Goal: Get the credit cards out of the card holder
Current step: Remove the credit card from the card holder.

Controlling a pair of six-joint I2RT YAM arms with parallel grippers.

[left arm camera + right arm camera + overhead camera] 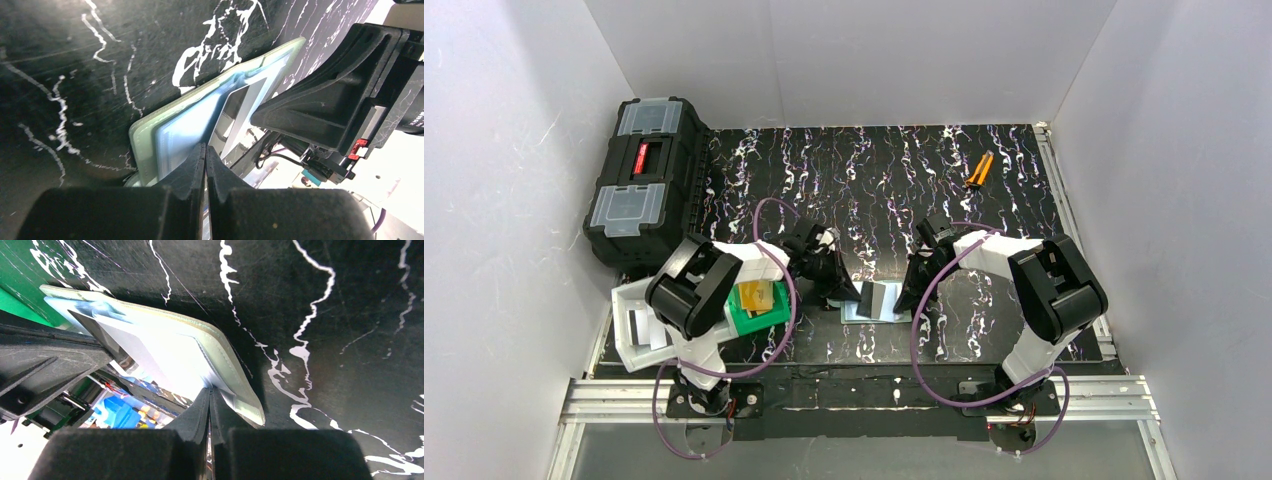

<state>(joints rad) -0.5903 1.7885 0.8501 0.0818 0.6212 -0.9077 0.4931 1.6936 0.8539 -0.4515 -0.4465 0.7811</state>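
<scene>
**Spotter:** The card holder [876, 301] lies open and flat on the table [874, 180], at the middle of the near edge. Pale blue inside faces up, with a dark rectangle on its left half.

**Recorder:** Noted. And your left gripper [205, 149]?

**Spotter:** At the holder's left side. Its fingers [192, 172] are clenched together with only a slit between them, tips touching the blue lining. Whether anything is pinched there, you cannot tell.

**Recorder:** Your right gripper [210, 391]?

**Spotter:** Opposite side. Fingers [196, 412] squeezed tight, tips on the pale lining just inside the holder's rim.

**Recorder:** Cards?

**Spotter:** A dark one is in the open holder. Gold-tan things sit in a green bin [762, 322] just left of your left gripper, toward the near left corner. A white bin [636, 335] is beside it, further left. Black toolbox [646, 180] at the far left corner. Orange-handled tool [979, 170] near the far right corner.
</scene>
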